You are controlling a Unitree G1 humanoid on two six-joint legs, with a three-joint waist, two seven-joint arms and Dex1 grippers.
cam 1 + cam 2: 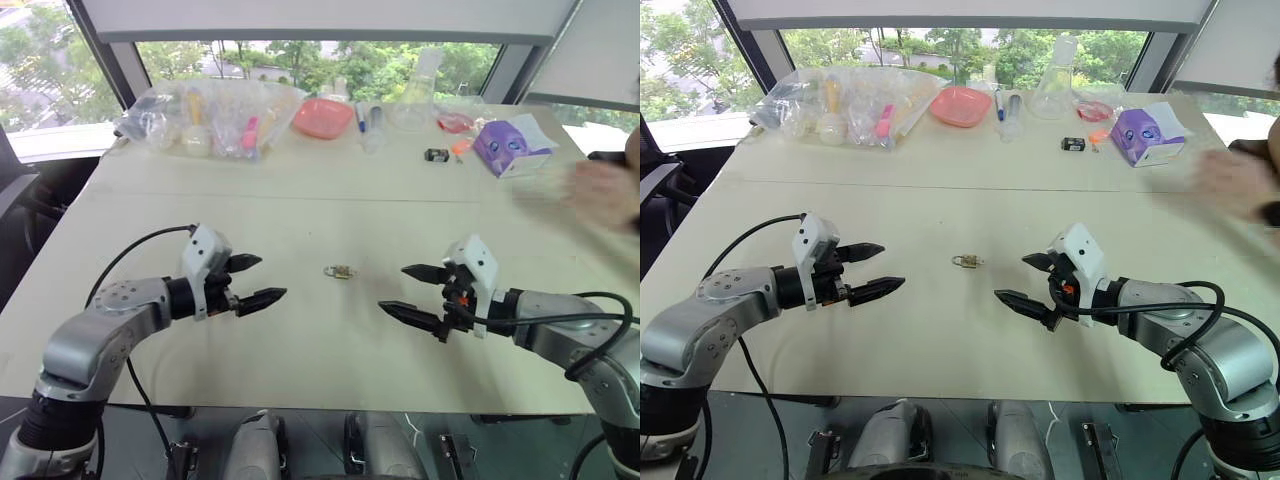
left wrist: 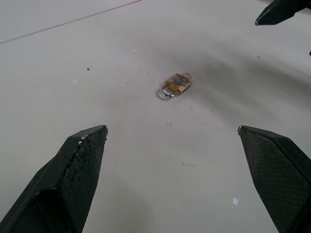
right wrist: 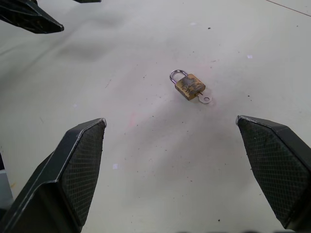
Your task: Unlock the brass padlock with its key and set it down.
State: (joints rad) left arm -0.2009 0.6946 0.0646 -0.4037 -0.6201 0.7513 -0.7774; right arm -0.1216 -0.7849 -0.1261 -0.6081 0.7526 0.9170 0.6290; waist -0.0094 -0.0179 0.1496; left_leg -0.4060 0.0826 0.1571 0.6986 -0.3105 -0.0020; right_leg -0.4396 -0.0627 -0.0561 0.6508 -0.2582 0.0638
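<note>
Brass padlock (image 1: 341, 271) lay flat on the table (image 1: 300, 330), between both grippers, touched by neither.

Head views: left gripper (image 1: 252, 281) and right gripper (image 1: 412, 292) hovered either side of the lock, each with fingers spread wide and holding nothing. A person's blurred hand (image 1: 600, 192) sat at the right table edge. Clutter along the far side: bagged items (image 1: 205, 118), pink dish (image 1: 322, 117), purple box (image 1: 510, 145); no writing was legible.
Left wrist: lock sat ahead between the spread fingers (image 2: 80, 160), shackle nearer this side.
Right wrist: key (image 3: 203, 98) was seated in the lock body, bow sticking out opposite the shackle. No brand was readable on the brass.
Judgement: best to pinch the body with one gripper, keeping the key bow clear, and turn the key with the other.
</note>
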